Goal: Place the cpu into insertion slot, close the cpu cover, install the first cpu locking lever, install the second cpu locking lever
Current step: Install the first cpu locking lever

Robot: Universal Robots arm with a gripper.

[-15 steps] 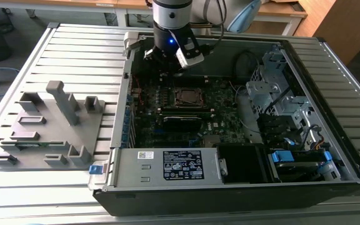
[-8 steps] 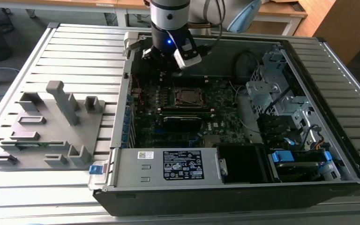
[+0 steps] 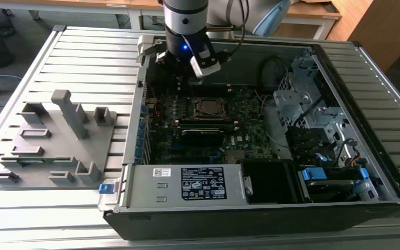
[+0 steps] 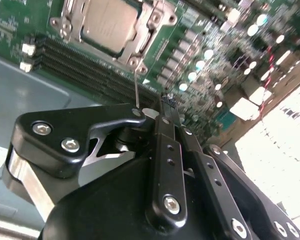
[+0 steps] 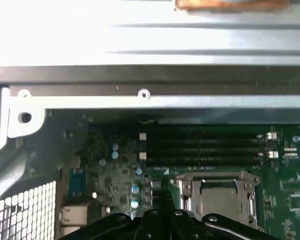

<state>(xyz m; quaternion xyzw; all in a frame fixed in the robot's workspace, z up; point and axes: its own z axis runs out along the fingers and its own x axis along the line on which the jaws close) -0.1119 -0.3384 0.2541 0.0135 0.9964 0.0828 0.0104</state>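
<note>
The cpu (image 4: 107, 22) is lying flat in the insertion slot (image 3: 198, 107) on the green board (image 5: 115, 170) inside the open computer case (image 3: 255, 221), so the first step is looking done. The cpu cover (image 4: 146, 31) is lying down around the chip's grey top, framing it, which is reading as closed. A thin silver lever (image 4: 136, 85) is standing up from a corner of the socket near the long memory slots (image 4: 80, 65). By my judgement at least one locking lever is waiting to be latched, and I cannot tell how the other is sitting. The gripper (image 4: 166, 102) is hovering above the board just beside the socket, its fingers pressed together and pinching nothing I can see, with the upright lever's tip close beside it.
</note>
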